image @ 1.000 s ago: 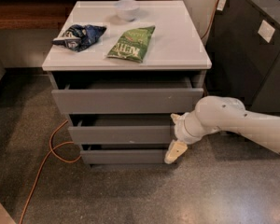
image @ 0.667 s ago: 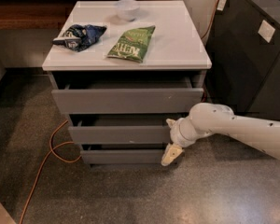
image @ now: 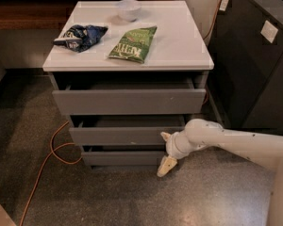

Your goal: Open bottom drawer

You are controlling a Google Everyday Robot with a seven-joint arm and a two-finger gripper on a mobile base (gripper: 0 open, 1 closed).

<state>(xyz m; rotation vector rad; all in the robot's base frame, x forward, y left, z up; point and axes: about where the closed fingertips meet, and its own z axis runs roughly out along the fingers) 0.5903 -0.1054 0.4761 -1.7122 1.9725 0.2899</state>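
Observation:
The bottom drawer (image: 122,157) is the lowest and narrowest grey front of the white-topped cabinet, just above the floor. A dark gap shows above its front. My gripper (image: 166,150) is at the right end of that front, on the white arm that reaches in from the right. One cream finger (image: 165,136) points up by the middle drawer's lower edge and the other cream finger (image: 167,166) points down by the floor. The fingers stand apart and hold nothing.
The middle drawer (image: 118,136) and top drawer (image: 127,101) sit above, both slightly ajar. On the cabinet top (image: 179,46) lie a blue bag (image: 80,36), a green bag (image: 133,43) and a white bowl (image: 129,9). An orange cable (image: 47,159) runs along the floor at left. A dark cabinet (image: 254,65) stands at right.
My gripper and arm have moved down, from by the right end of the middle drawer to the right end of the bottom drawer front.

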